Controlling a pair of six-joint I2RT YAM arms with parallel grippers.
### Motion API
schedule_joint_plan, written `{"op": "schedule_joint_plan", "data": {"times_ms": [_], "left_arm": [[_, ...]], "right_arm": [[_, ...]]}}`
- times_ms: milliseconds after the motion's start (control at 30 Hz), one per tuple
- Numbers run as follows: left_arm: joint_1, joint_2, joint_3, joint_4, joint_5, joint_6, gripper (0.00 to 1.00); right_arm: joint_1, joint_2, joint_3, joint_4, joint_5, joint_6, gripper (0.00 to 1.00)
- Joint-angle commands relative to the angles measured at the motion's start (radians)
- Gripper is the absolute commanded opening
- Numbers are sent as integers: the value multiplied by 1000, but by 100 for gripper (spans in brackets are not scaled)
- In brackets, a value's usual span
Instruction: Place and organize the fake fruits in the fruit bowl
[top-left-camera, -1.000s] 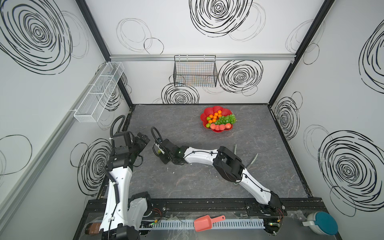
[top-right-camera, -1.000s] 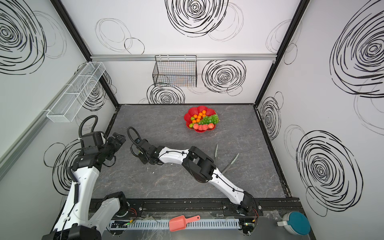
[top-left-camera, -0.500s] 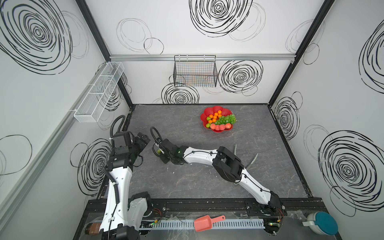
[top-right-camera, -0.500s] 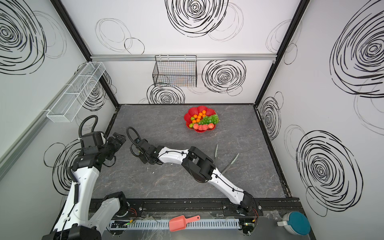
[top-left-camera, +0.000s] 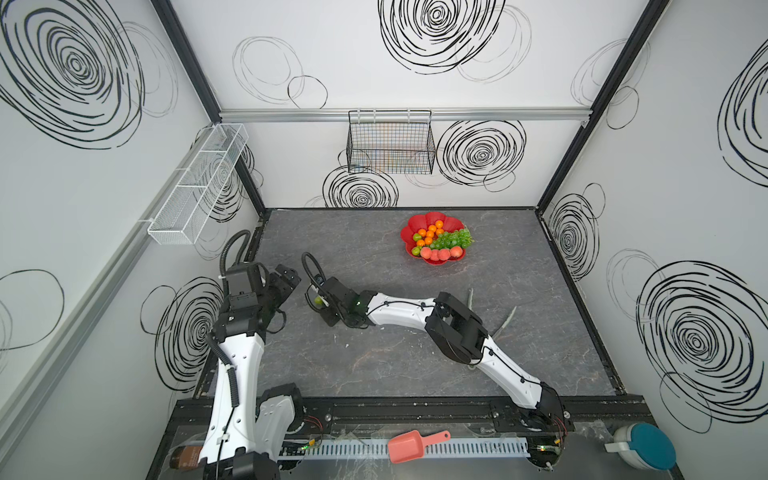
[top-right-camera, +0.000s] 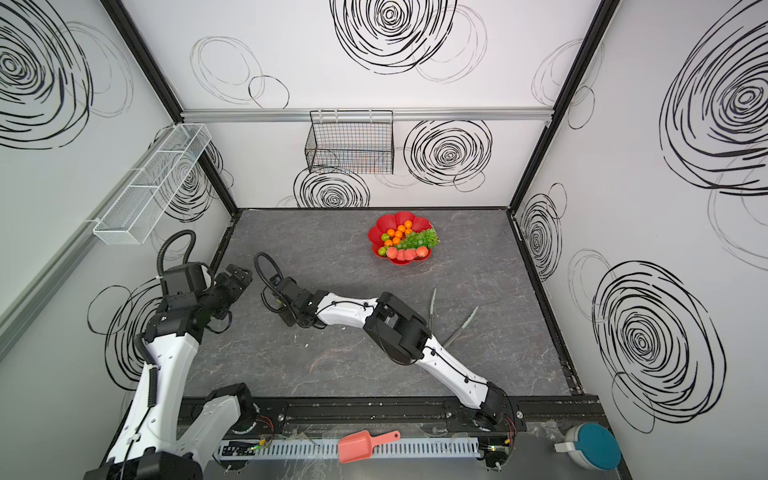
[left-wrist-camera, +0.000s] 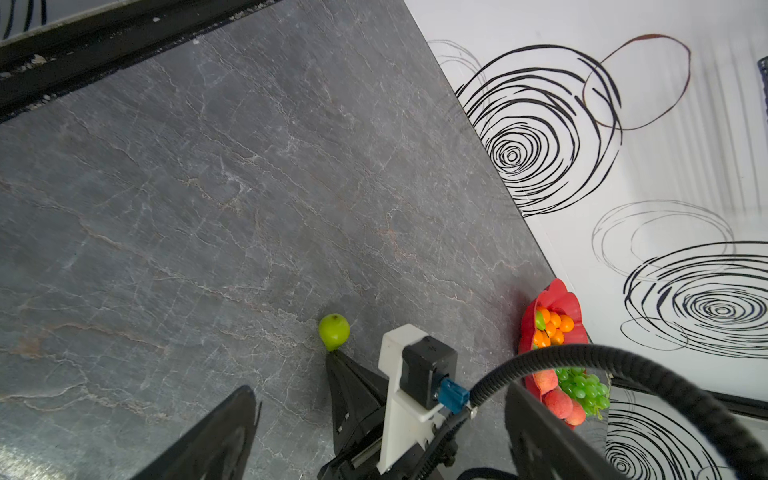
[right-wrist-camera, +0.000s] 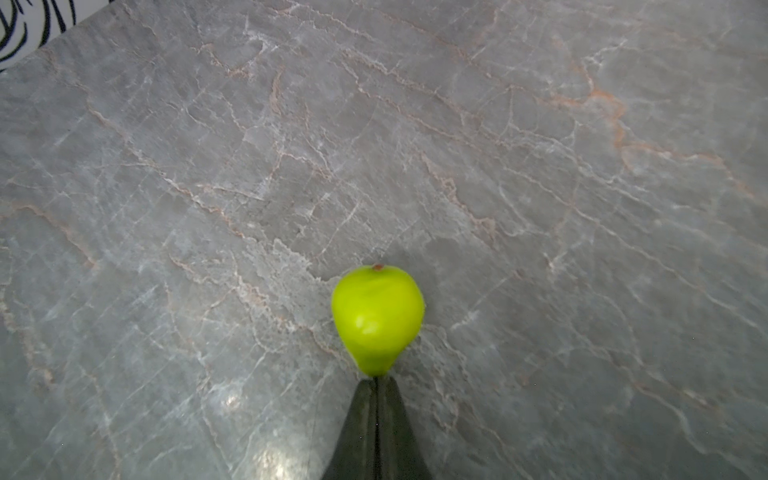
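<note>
Green pear (right-wrist-camera: 376, 316): hung above tabletop (right-wrist-camera: 166, 166); right gripper (right-wrist-camera: 377, 384) pinched its stem end, tips pressed together. Step: hold after pick-up. Next move probably required: carry to fruit bowl (top-left-camera: 434, 218).

Grey marbled bench (top-left-camera: 374, 249) is lying bare toward the glossy red flower-shaped bowl (top-left-camera: 419, 222); slim grey tongs (top-left-camera: 507, 320) are lying beside the right arm's elbow (top-left-camera: 455, 328).

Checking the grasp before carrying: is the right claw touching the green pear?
Touching. Right wrist view: tips of the shut right claw meet the green pear at its narrow end, no gap.
</note>
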Motion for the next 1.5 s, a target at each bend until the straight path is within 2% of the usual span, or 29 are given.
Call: {"op": "schedule_joint_plan", "data": {"times_ms": [0, 267, 467, 667, 1000, 1267, 1433, 1467], "left_arm": [[-6, 0, -15, 41, 21, 12, 96], [-29, 15, -16, 75, 47, 28, 96], [-88, 50, -4, 111, 103, 74, 96], [-149, 60, -32, 209, 205, 72, 96], [-462, 204, 45, 311, 97, 50, 96], [-584, 296, 73, 374, 76, 18, 96], [-589, 306, 44, 393, 73, -16, 96], [-580, 303, 31, 402, 82, -20, 96]], "right_arm": [[-11, 68, -42, -187, -30, 13, 5], [-50, -36, -76, -171, -55, 21, 0], [-89, -190, -179, -126, -99, 8, 0], [-134, -344, -324, -81, -134, 1, 0], [-249, -584, -582, -26, -159, -3, 0], [-322, -688, -693, -17, -166, 3, 0], [-328, -690, -712, -13, -172, 31, 0], [-328, -685, -714, -9, -173, 50, 7]]}}
